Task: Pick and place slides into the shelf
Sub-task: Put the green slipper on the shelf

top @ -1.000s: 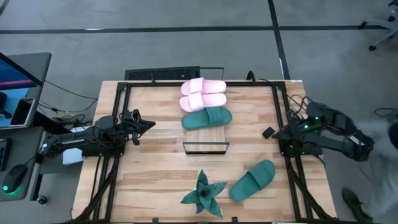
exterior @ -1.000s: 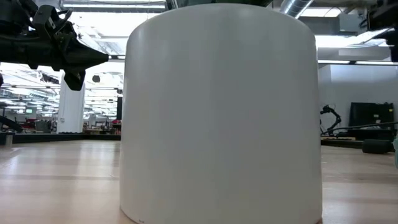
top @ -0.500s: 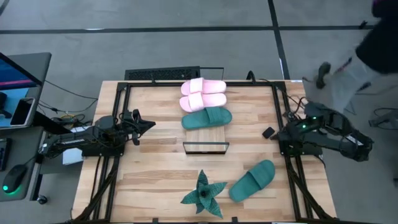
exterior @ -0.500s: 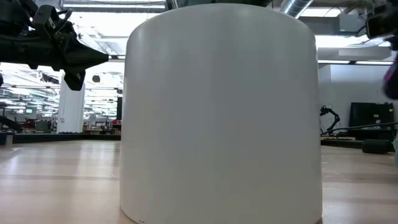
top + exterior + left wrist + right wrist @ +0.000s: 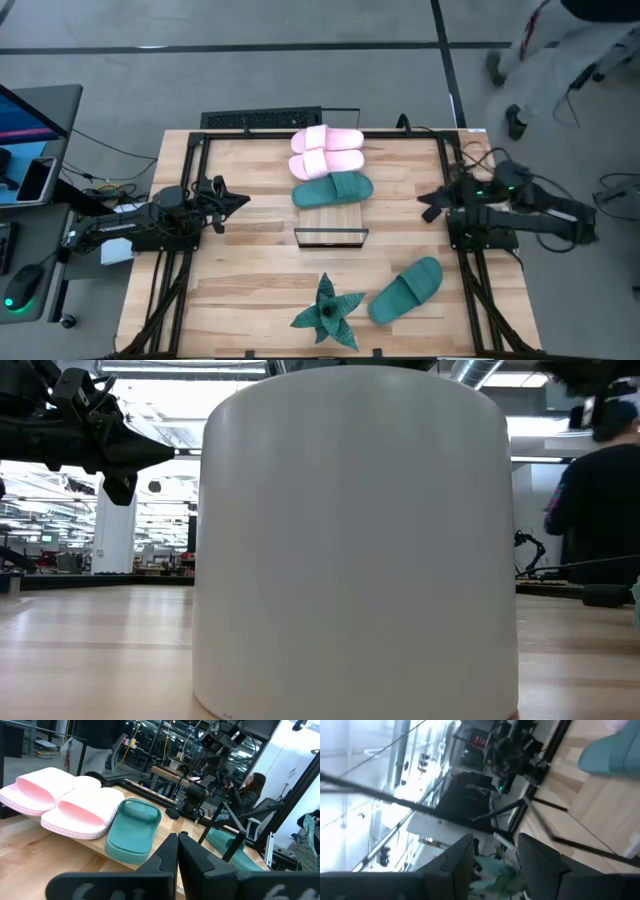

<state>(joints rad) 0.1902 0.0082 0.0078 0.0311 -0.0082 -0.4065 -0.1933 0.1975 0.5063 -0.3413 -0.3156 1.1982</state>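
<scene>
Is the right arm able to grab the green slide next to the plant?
Probably yes. That slide lies alone on bare table on the right arm's side, the plant beside it but apart. The right gripper, open, has nothing between it and the slide.

In the upper centre of my overhead picture I see two pale pink slides (image 5: 326,150) lying side by side, touching, soles down on the far end of the shelf (image 5: 331,220), its light-wood slats and thin black frame showing bare at the near end. A teal slide (image 5: 332,189) lies crosswise just beside them on the slats. The second teal slide (image 5: 405,289) lies tilted on the tabletop at lower right, well apart from the shelf.
</scene>
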